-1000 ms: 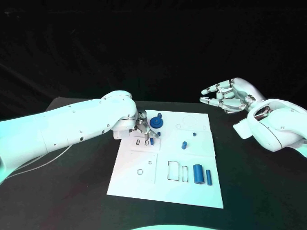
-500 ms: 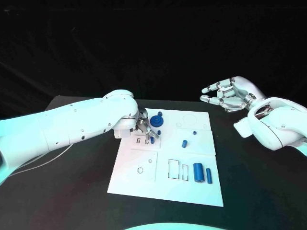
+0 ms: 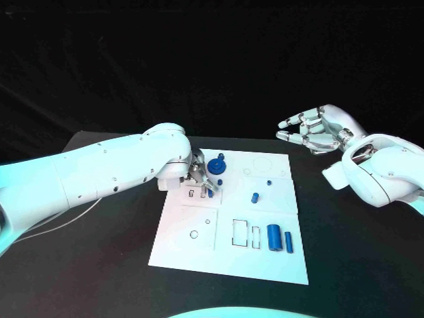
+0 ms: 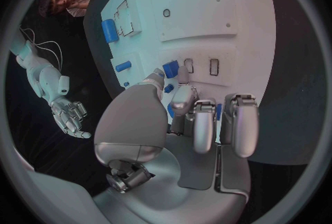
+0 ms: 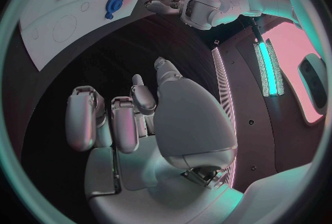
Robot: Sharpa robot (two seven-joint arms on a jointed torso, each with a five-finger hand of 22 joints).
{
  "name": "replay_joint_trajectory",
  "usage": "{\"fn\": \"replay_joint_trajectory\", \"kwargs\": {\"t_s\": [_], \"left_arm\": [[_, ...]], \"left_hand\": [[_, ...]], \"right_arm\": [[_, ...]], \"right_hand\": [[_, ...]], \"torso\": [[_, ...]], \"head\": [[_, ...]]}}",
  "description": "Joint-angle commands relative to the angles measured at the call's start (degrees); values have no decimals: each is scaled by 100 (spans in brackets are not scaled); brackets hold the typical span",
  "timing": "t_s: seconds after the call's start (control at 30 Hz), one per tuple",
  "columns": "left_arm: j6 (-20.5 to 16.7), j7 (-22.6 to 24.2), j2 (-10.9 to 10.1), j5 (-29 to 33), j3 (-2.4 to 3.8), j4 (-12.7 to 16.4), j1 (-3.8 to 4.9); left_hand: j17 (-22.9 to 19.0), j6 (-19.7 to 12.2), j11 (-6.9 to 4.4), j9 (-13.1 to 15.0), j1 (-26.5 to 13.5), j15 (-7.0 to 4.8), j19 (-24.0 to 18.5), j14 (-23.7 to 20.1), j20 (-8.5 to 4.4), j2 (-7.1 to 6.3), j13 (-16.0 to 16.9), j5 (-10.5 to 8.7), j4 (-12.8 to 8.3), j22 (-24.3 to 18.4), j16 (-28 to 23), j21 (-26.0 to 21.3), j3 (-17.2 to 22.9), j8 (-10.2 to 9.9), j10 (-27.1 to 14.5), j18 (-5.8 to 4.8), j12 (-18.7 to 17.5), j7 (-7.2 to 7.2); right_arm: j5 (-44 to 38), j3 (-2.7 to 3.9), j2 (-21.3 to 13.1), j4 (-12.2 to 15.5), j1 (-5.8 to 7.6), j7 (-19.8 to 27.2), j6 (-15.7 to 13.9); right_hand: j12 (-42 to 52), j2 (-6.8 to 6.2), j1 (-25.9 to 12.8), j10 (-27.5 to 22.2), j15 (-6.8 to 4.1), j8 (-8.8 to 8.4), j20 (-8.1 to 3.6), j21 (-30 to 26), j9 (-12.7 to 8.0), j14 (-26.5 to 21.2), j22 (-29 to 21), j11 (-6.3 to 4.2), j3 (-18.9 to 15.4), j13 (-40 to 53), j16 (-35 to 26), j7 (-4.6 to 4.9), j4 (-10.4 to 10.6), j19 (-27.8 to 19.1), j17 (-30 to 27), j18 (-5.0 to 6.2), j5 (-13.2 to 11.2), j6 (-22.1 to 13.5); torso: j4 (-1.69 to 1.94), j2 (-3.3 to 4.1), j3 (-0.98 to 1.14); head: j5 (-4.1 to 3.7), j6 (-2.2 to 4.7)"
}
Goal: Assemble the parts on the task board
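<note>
Over the board's far left corner, the left hand reaches down with fingertips drawn together at a small blue part beside the slots; whether it truly pinches that part I cannot tell. It looks set to seat the piece there. A blue gear sits just beyond. Two blue cylinders wait near the board's near right corner. Off the far right corner, the right hand hangs raised, fingers loosely curled and apart, holding nothing, probably kept clear.
</note>
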Motion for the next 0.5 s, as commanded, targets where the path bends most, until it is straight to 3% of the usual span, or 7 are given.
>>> {"fn": "replay_joint_trajectory", "kwargs": {"t_s": [0.03, 0.5], "left_arm": [[103, -261, 25, 80, 2, -3, -6], [97, -255, 48, 62, 2, -39, -22]], "left_hand": [[1510, -45, 2, 11, 60, -26, 379, 602, -9, 13, 8, -5, 0, 1151, 14, 25, 47, 23, -34, -52, 9, -3], [1510, -47, 2, 16, 64, -26, 381, 602, -9, 16, 11, -6, 1, 1155, 14, 27, 55, 24, -32, -53, 11, -3]], "right_arm": [[-56, 0, 5, 13, -3, 8, 63], [-54, -1, 17, 8, -5, 17, 87]], "right_hand": [[-29, 49, 10, -47, -23, 20, -15, -29, 4, 345, 609, -7, -30, -4, -11, -14, 10, -35, 601, 59, 14, -8], [-29, 49, 10, -47, -23, 20, -15, -29, 4, 345, 609, -7, -30, -4, -11, -14, 10, -35, 601, 59, 14, -8]], "torso": [[-4, 2, 0], [1, 2, 1]], "head": [[-9, -5], [-8, -29]]}}
